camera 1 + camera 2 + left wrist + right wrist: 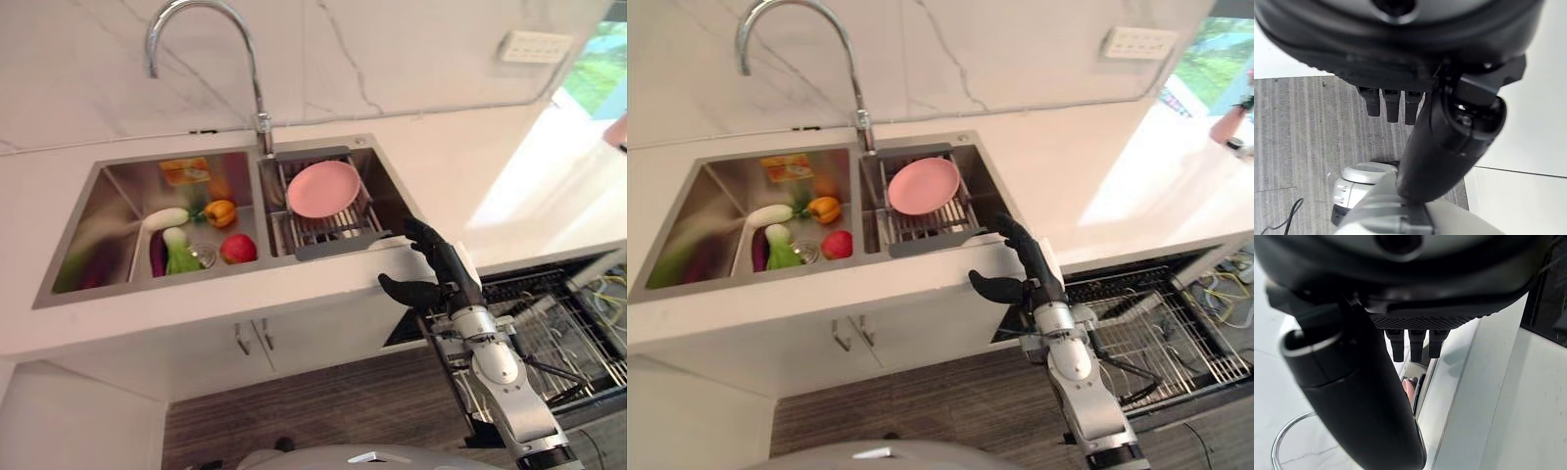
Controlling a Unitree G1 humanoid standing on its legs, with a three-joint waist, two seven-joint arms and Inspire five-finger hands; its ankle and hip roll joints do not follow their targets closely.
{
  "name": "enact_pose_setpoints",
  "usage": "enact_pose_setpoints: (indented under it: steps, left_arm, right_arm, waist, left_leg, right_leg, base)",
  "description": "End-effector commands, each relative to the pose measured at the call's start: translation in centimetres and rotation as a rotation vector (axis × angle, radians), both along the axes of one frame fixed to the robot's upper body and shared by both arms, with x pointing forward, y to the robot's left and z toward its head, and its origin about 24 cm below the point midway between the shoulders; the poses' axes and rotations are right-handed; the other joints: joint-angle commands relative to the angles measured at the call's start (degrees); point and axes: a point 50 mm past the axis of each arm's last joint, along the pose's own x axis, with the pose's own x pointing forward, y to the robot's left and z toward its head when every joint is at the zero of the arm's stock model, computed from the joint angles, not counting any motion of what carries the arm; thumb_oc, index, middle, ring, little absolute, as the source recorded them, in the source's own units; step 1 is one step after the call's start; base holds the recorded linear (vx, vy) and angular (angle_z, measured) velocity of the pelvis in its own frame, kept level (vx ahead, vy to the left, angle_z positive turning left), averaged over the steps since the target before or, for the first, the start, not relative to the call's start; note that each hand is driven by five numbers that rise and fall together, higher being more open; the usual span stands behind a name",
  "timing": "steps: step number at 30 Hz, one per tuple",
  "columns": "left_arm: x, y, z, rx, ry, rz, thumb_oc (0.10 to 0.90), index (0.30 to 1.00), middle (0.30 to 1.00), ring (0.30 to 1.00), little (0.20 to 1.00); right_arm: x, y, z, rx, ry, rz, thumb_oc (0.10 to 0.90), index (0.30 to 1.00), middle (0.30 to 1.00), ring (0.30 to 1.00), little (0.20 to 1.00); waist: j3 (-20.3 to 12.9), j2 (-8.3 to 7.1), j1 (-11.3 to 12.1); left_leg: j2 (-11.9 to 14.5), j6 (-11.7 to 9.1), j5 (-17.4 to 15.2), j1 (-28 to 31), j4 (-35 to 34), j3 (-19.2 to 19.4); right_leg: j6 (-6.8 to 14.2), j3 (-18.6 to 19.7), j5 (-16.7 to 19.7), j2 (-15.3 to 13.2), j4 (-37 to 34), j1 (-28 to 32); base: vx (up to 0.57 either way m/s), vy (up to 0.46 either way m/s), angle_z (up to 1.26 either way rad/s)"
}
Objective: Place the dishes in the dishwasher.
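Note:
A pink plate [323,188] lies tilted in a grey drying rack [328,230] over the sink's right basin. My right hand [439,271] hovers at the counter's front edge, just right of and nearer than the rack, open and empty, its thumb pointing left. Past its straight fingers [1410,343] in the right wrist view, a sliver of the pink plate [1407,389] shows. The dishwasher's wire rack [554,338] is pulled out low at the right, beside my right arm. My left hand [1388,103] hangs over the wooden floor, its fingers straight and holding nothing.
The left basin [108,196] holds vegetables and fruit: an orange pepper [221,211], a red fruit [238,249], a purple eggplant [165,217]. A tall curved faucet [257,88] stands behind the sink. White cabinet doors [255,338] lie under the counter.

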Motion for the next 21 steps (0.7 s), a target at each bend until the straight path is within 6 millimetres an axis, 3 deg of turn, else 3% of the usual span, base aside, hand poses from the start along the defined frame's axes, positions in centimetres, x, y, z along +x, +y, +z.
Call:
enact_pose_setpoints:
  steps: [1, 12, 21]
  left_arm:
    - [-0.6, -0.6, -0.3, -0.036, 0.069, -0.075, 0.800, 0.900, 0.900, 0.900, 0.900]
    - [-2.0, 0.1, -0.1, -0.041, 0.121, -0.134, 0.800, 0.900, 0.900, 0.900, 0.900]
    - [-1.8, 0.6, 0.0, -0.027, 0.121, -0.155, 0.800, 0.900, 0.900, 0.900, 0.900]
  right_arm:
    - [3.1, -1.3, 7.5, -0.018, -0.347, -0.004, 0.800, 0.900, 0.900, 0.900, 0.900]
    - [5.8, -6.3, 9.5, -0.326, -0.389, -0.200, 0.800, 0.900, 0.900, 0.900, 0.900]
    - [7.4, -7.4, 10.6, -0.483, -0.405, -0.229, 0.800, 0.900, 0.900, 0.900, 0.900]
  waist:
    - [-0.43, 1.93, 3.12]
    - [-0.88, 1.38, 8.48]
    - [-0.61, 0.54, 10.30]
  left_leg:
    - [3.54, -1.17, -1.91, 2.16, 0.51, 1.38]
    - [3.34, -2.61, -1.02, -0.85, 0.65, -4.68]
    - [3.62, -3.02, -0.65, -1.65, 0.85, -6.41]
  right_leg:
    - [4.38, -1.21, 0.35, -5.11, 2.99, 0.19]
    - [3.65, -7.73, -0.97, -4.30, 2.27, 2.40]
    - [3.29, -9.40, -1.55, -3.57, 2.15, 2.99]
  base:
    - [0.03, -0.026, 0.13]
    - [0.04, -0.033, 0.43]
    - [0.03, -0.022, 0.23]
